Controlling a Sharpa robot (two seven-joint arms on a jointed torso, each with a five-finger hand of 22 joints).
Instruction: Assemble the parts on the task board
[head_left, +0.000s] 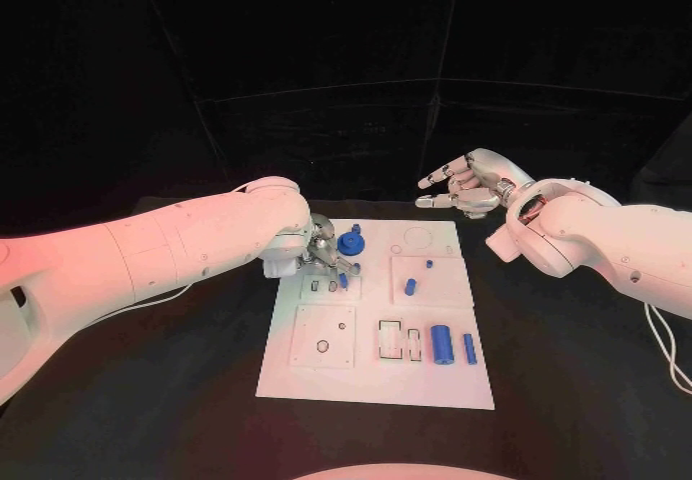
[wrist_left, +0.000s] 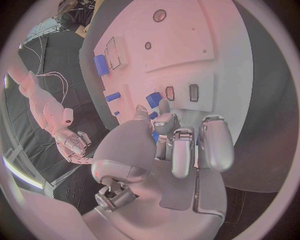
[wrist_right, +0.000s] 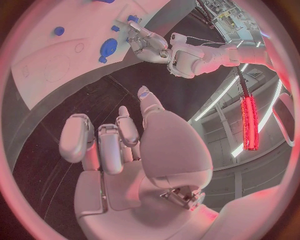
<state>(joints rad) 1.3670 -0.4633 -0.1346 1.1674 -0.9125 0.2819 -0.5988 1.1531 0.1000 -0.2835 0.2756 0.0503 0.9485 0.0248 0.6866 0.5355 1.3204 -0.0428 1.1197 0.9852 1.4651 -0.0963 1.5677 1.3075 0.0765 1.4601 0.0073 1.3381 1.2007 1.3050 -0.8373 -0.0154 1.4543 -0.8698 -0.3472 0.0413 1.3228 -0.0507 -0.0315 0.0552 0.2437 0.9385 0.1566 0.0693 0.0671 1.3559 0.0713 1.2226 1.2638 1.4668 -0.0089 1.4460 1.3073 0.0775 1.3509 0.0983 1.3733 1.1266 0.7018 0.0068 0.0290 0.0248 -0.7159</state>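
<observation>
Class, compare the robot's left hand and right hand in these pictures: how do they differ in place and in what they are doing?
The left robot hand is down on the task board, fingers at a small blue part; the right robot hand hangs beyond the board's far edge, holding nothing. Left fingers are bunched; right fingers are loosely curled apart. Both are silver on white arms.

Matt white task board (head_left: 378, 385), smooth like plastic, on a dull black bench (head_left: 159, 410) with a cloth-like look. Small blue parts (head_left: 443, 344) of smooth matt plastic. Silvery, satin-finished metal-look fingers (wrist_left: 182, 152) on the left hand (head_left: 320, 250) and right hand (head_left: 469, 186). Glossy white plastic arm shells (head_left: 188, 245).
</observation>
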